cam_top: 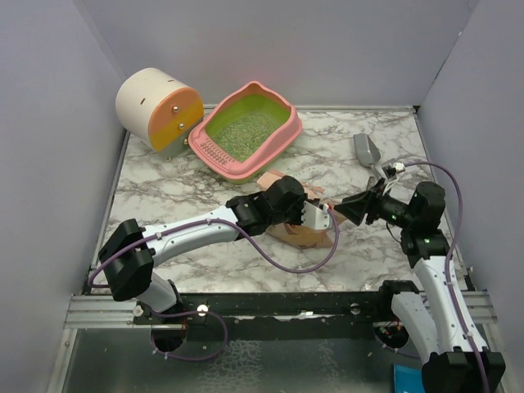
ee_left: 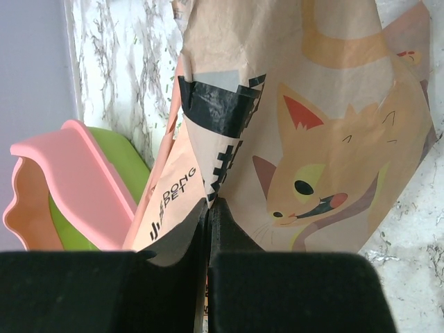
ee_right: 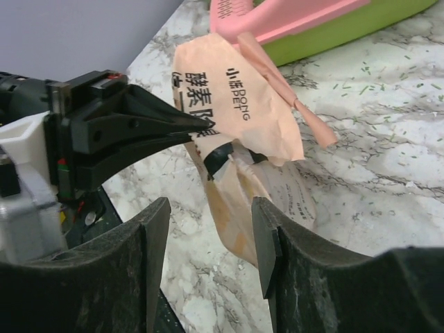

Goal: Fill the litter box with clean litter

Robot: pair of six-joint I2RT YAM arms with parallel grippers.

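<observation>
Our left gripper (ee_left: 210, 208) is pinched fully closed on a fold of the tan paper bag (ee_left: 312, 139), right beside the black printed patch and to the side of the cartoon cat. Our right gripper (ee_right: 208, 243) stands with its jaws well apart and grips nothing. It points at the bag, close to the left gripper's tips.

The litter box (cam_top: 278, 135) sits at the far side of the table (cam_top: 205, 188), left of centre, turned at an angle with its slotted pink lip towards us. Its lime-green inside holds a shallow layer of clean litter (cam_top: 241, 131), pale and grainy, spread across the floor of the tray.

Just in front of the box, between it and our arms, hangs the bag, crumpled and folded. From above we cannot quite tell whether its bottom rests on the marble or clears it. A few stray grains (ee_right: 361, 83) lie scattered on the table near the box's front edge.

Left of the box, touching or nearly touching its corner, lies the cream-and-orange cylinder (cam_top: 160, 106) on its side. To the right, well apart from the box, the grey metal scoop (cam_top: 368, 151) lies flat on the marble just beyond the right gripper
</observation>
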